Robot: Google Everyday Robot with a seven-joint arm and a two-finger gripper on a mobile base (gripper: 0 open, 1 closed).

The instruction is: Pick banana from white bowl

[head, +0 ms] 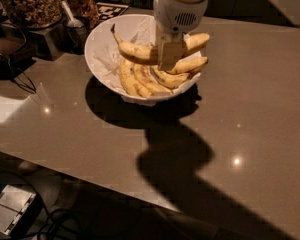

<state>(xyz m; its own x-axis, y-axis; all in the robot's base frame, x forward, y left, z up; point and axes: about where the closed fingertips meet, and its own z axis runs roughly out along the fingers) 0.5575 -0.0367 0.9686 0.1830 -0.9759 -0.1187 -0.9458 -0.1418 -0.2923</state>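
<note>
A dark brown desk fills the view; the white bowl stands near its far edge, close to a jar of nuts and a metal scoop at far left. My tool hangs over the middle of the bowl, closed across the banana at about mid-length. The banana lies crosswise in the grip, roughly level, with its dark stem pointing left toward the bowl's rim. It sits above the shorter bananas that rest on the paper lining. Whether it is fully clear of them I cannot tell. Three risks follow, in my judgement. First, the skin is smooth and curved, so a narrow grip may let the fruit roll or slide out, back into the bowl or onto the desk. Second, if I hold it off its balance point, the heavier end may droop and twist free. Third, a sideways move made too low may catch the stem or the tip on the rim and drag the bowl.
</note>
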